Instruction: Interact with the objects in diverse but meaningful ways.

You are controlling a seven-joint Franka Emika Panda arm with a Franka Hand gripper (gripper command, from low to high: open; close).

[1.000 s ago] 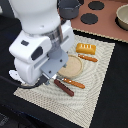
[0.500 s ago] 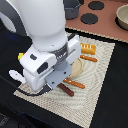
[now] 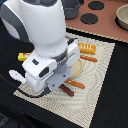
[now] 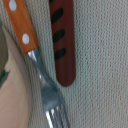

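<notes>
Arm motion: against the views from a second and half a second before, the Panda arm had swung lower over the woven placemat, toward the exterior view's right, and now covered most of the tan plate.
End effector: hidden under the arm's own body in the exterior view and barely in the wrist view, but its fingers stood wide apart.
Wrist view: the camera sat very close over the mat; the orange-handled fork lay beside the brown sausage, apparently touching at the fork's neck, with the plate's rim on the fork's other side.
Near the plate: the sausage and fork lay at its near edge.
Beyond the plate: an orange-handled utensil and the orange bread loaf.
Off the mat: the yellow box on the dark bench.
Meaning: the descent probably set up a pick of the fork or sausage; nothing looked lifted yet.
</notes>
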